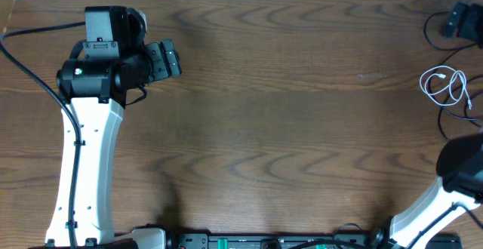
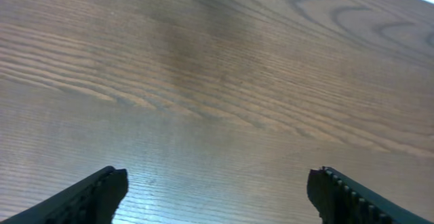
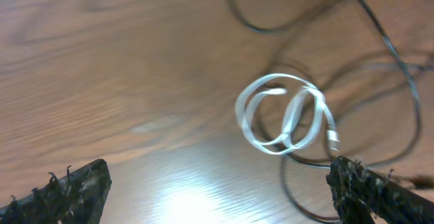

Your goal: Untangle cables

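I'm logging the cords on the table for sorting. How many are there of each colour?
White cable: 1
Black cable: 1
Total: 2

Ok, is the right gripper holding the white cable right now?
No, the right gripper is wide open, and the white cable lies coiled on the table ahead of it.

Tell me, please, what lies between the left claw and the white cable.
Nothing: the overhead view shows only bare wooden tabletop between the left claw and the white cable.
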Robot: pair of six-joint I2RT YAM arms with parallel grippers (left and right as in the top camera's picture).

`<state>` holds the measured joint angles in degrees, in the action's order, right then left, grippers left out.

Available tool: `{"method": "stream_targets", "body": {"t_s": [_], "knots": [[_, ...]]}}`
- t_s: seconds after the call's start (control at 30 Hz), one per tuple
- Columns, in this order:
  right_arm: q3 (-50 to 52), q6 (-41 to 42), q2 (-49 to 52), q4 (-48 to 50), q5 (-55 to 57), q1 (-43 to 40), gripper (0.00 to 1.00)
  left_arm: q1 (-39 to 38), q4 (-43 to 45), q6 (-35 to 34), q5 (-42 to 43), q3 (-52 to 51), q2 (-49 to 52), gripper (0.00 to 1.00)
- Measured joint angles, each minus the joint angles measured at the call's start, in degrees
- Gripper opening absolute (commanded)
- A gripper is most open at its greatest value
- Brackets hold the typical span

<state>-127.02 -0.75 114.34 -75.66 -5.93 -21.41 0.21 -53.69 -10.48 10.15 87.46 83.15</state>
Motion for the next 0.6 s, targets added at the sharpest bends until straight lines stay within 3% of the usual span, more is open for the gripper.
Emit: {"method": "stream_targets", "body": {"t_s": [0.37,0.6], "knots": [[0.00,-4.11,-17.27,-1.70,-8.76,8.44,0.99,0.00,0.00,0.00,0.00,0.00,0.00,0.94],[-0.09,-0.04,-26.25,-4.90,-10.95,10.45,0.99,0.00,0.00,0.00,0.00,0.00,0.00,0.94]]}}
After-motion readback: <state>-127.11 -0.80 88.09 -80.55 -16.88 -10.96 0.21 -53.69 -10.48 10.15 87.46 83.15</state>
